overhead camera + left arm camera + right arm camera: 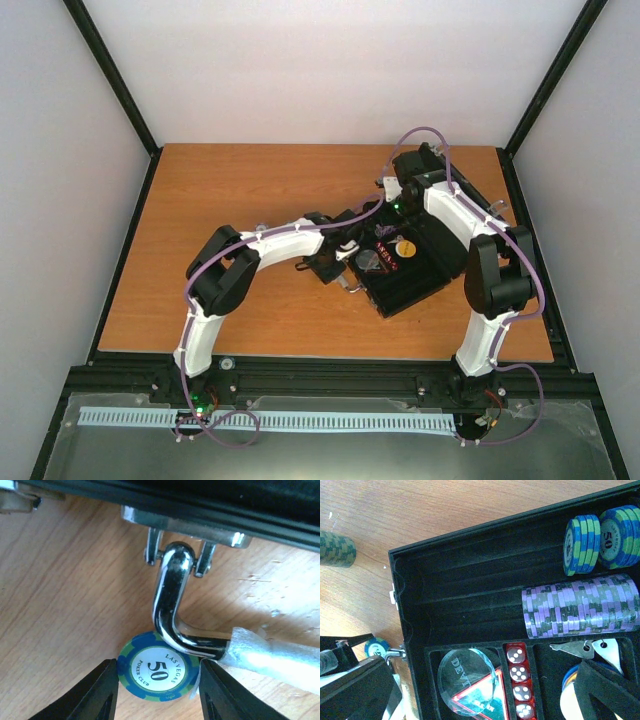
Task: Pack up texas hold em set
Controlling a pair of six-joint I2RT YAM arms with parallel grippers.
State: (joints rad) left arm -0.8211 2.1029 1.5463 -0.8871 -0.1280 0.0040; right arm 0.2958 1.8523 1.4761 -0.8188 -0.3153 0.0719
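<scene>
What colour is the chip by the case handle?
Round poker chip: blue, green edge stripes, white centre; left wrist view.

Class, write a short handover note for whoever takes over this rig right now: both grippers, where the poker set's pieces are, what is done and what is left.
Left gripper: jaws flank a blue 50 chip lying on the table, partly under the case's handle; whether it is gripped cannot be told.
Right gripper: open, holding nothing, above the open case.
Done: purple chips, some blue chips, red dice and dealer disc sit in the case.
Left: the 50 chip and a green stack on the table outside the case go in; then close up.
</scene>
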